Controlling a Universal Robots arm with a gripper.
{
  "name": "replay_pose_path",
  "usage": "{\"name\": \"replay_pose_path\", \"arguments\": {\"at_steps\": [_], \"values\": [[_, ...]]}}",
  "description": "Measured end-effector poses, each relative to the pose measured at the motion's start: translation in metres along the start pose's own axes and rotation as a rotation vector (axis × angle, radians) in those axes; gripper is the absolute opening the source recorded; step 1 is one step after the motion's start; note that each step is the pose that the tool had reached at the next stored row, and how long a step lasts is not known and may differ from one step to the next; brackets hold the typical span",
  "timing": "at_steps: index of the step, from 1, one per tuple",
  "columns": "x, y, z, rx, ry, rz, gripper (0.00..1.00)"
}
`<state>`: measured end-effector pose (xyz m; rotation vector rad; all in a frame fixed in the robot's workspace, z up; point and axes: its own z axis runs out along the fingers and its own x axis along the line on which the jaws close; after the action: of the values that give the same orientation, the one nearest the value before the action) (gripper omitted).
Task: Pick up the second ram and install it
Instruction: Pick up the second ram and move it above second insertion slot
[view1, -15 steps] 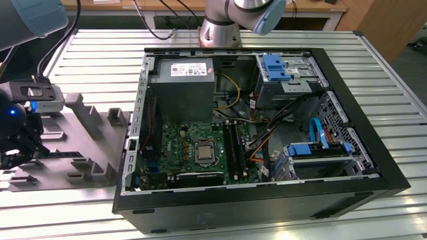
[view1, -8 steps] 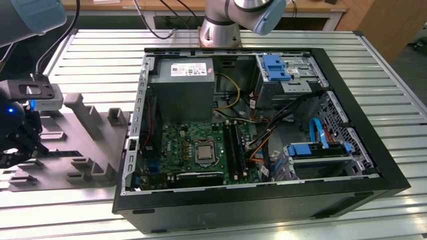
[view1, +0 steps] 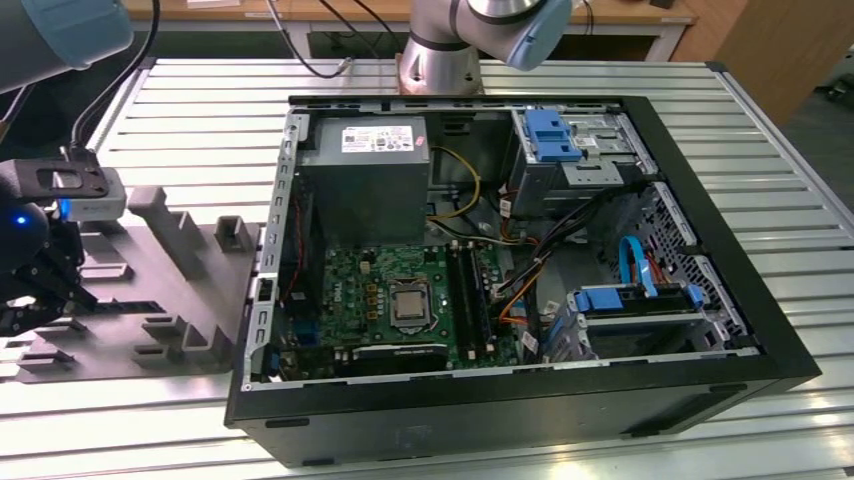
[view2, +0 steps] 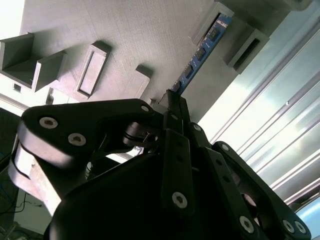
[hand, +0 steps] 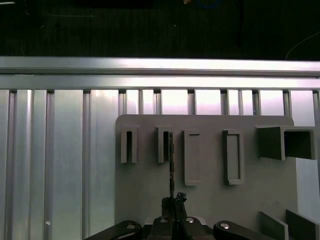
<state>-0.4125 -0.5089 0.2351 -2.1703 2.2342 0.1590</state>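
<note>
Slatted surface bearing the grey fixture plate; over the plate the gripper appears pinched on the near end of the second ram (set on edge), whose long axis runs straight away from it

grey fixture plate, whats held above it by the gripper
A long, thin dark memory stick is held on edge above the grey moulded fixture plate, its far end out of the notched holder. The black gripper covers its near end.
</note>
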Motion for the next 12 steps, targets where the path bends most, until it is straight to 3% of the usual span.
{"name": "replay_pose_path", "arguments": {"at_steps": [5,12], "values": [[-0.0005,0.0004,-0.0062,-0.0002,0.0002,0.0,0.11],[-0.0024,0.0015,-0.0276,0.0,0.0,0.0,0.11]]}}
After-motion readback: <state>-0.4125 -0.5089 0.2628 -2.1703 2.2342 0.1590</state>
